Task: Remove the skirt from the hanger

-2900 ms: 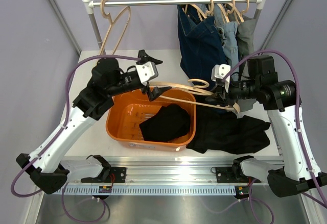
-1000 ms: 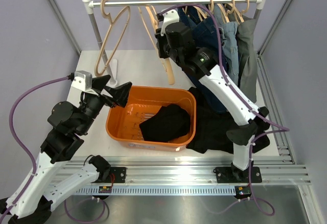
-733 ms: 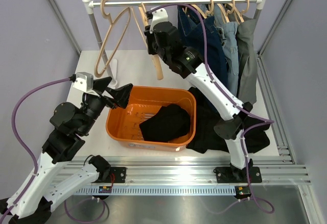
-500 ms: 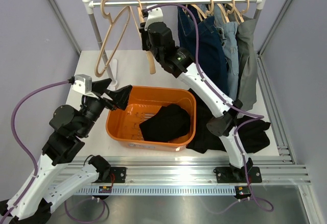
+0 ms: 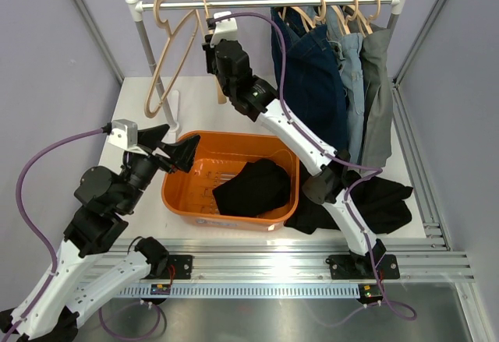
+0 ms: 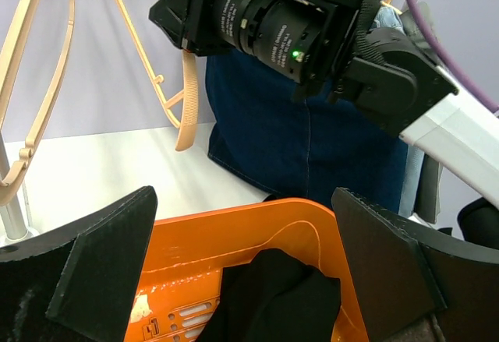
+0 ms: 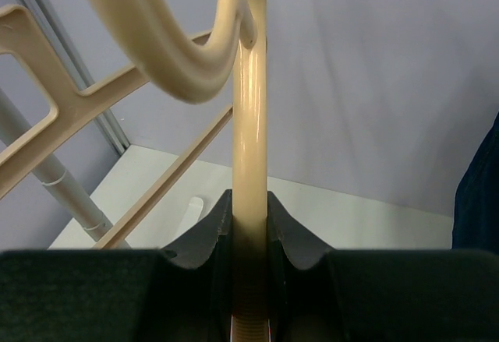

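1. Right fingers (image 7: 218,230) are clamped on the hanger (image 7: 249,124), a cream, glossy, rounded bar held upright at the rail (image 5: 257,1).
2. Left fingers (image 5: 184,153) are spread wide and hold nothing, hovering at the left rim of the basket (image 5: 234,135). They are black and wedge-shaped.
3. Skirt (image 5: 382,206): black, matte, crumpled flat on the white bench (image 5: 195,100) right of the basket, off the hanger and partly hidden by the right arm.
4. Basket: orange plastic with rounded corners and a slotted wall. A black garment (image 5: 253,186) is heaped inside.
5. Rail: a metal rod with white end caps. Denim garments (image 5: 308,69) hang at the right, and 1 bare hanger (image 5: 168,54) at the left.
6. Versus 0.5 s ago, the right arm and hanger have shifted left along the rail, nearer the bare hanger. The left arm is about unchanged.
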Available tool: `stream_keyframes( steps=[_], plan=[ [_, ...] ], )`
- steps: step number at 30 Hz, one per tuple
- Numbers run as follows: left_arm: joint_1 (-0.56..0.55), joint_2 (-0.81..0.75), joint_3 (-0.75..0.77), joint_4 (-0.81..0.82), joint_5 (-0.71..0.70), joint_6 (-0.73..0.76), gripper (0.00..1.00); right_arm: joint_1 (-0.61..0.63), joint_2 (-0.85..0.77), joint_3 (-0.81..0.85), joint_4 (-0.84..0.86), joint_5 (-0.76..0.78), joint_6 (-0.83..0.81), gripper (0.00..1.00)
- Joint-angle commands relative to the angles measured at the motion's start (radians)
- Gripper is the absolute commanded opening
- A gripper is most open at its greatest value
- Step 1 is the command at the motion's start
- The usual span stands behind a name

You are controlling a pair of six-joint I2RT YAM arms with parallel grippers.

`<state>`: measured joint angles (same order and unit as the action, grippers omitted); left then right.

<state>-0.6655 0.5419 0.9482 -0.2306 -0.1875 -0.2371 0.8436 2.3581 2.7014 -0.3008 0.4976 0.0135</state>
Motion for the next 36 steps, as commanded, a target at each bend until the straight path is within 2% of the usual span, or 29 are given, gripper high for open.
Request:
stream_keyframes(
  steps=[1, 10, 17, 24, 28, 31, 32, 36],
  plan=[
    [0.003, -0.01, -0.006, 0.054, 0.008, -0.011, 0.99, 0.008, 0.013, 0.066, 0.135, 0.058, -0.041, 0.0],
    [0.003, -0.014, -0.006, 0.048, 0.011, -0.018, 0.99, -0.028, 0.058, 0.084, 0.175, 0.058, -0.049, 0.0],
    [0.001, -0.007, 0.001, 0.045, 0.01, -0.014, 0.99, -0.074, 0.073, 0.08, 0.144, 0.044, -0.032, 0.0],
    [0.003, 0.015, 0.009, 0.051, 0.011, -0.007, 0.99, -0.077, 0.076, 0.075, 0.126, 0.021, -0.023, 0.07],
    [0.001, 0.021, 0.009, 0.056, 0.016, -0.004, 0.99, -0.077, 0.07, 0.066, 0.112, 0.007, -0.02, 0.19],
    [0.003, 0.023, 0.004, 0.059, 0.019, -0.001, 0.99, -0.077, 0.055, 0.051, 0.104, -0.008, -0.029, 0.41],
    [0.001, 0.023, 0.001, 0.059, 0.019, 0.001, 0.99, -0.077, 0.047, 0.048, 0.098, -0.008, -0.03, 0.52],
    [0.001, 0.021, -0.008, 0.065, 0.025, -0.001, 0.99, -0.083, -0.023, -0.015, 0.1, -0.022, -0.041, 0.69]
  ],
)
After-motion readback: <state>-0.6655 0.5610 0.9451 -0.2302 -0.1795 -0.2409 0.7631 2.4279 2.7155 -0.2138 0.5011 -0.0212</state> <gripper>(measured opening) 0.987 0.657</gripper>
